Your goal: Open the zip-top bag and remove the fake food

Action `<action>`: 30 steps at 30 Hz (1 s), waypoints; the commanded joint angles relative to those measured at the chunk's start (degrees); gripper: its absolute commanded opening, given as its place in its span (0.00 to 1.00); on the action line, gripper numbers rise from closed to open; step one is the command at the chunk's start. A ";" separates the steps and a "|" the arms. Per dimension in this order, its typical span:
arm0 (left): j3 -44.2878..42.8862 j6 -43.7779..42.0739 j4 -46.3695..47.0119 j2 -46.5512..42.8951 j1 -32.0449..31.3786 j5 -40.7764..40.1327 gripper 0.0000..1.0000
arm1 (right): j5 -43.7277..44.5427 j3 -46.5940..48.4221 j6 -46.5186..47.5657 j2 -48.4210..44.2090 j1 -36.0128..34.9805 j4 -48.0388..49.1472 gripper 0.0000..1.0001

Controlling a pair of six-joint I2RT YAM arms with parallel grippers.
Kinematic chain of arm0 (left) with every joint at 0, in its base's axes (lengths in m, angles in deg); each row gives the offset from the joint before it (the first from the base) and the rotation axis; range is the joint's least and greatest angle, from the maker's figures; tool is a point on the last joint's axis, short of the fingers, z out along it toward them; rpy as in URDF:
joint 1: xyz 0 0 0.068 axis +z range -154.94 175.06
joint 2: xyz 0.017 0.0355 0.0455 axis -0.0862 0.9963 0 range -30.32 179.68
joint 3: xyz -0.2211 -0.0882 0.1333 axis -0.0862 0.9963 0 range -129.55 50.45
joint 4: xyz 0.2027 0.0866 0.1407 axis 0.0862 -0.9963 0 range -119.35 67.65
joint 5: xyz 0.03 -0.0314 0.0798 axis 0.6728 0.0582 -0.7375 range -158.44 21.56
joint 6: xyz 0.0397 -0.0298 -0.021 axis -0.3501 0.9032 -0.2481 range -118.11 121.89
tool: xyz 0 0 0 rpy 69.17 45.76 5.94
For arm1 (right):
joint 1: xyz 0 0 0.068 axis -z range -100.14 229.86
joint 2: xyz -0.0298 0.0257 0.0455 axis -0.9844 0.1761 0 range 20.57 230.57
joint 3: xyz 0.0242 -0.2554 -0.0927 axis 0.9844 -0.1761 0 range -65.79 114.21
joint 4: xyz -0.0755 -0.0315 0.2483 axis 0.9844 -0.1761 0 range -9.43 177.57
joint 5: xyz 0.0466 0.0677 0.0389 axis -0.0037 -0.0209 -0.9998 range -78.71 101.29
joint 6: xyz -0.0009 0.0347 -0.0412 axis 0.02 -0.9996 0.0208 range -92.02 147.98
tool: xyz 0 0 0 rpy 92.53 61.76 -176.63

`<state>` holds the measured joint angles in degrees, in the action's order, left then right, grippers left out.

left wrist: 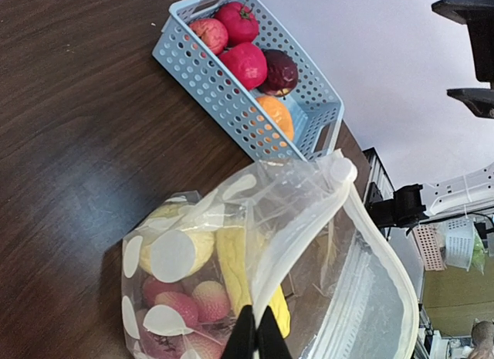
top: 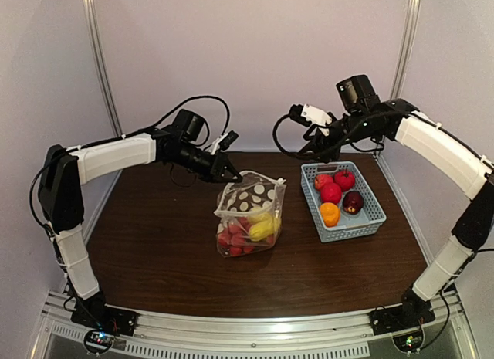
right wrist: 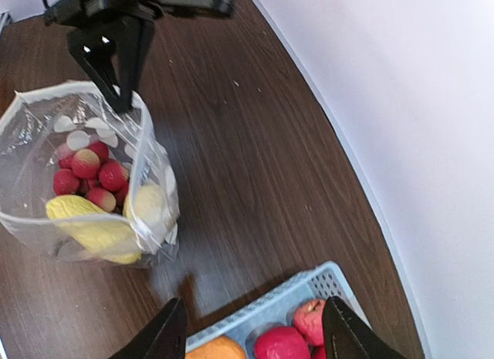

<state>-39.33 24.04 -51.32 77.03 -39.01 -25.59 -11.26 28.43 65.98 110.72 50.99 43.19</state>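
The zip-top bag (top: 248, 217) stands open in the middle of the table, clear with white dots. It holds red and yellow fake food (top: 245, 231). My left gripper (top: 234, 174) is shut on the bag's white rim (left wrist: 305, 231) at its far left corner; its fingertips (left wrist: 246, 340) pinch the strip. The bag also shows in the right wrist view (right wrist: 85, 174), mouth wide open. My right gripper (top: 314, 148) is open and empty, above the far end of the light-blue basket (top: 368, 220), which holds red, orange and dark purple fruits (top: 332, 191).
The basket (left wrist: 207, 81) lies right of the bag on the dark wooden table (top: 154, 251). Grey walls and metal rails close in the back and sides. The arm bases sit on the near rail.
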 commanded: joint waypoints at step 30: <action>0.79 -1.59 2.40 0.13 -2.40 6.84 0.00 | 4.15 12.92 21.55 22.35 -23.47 -22.43 0.52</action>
<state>-39.22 23.43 -50.65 77.03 -41.06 -20.48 -9.16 39.97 85.65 131.81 28.68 24.05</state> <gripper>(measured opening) 0.008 0.493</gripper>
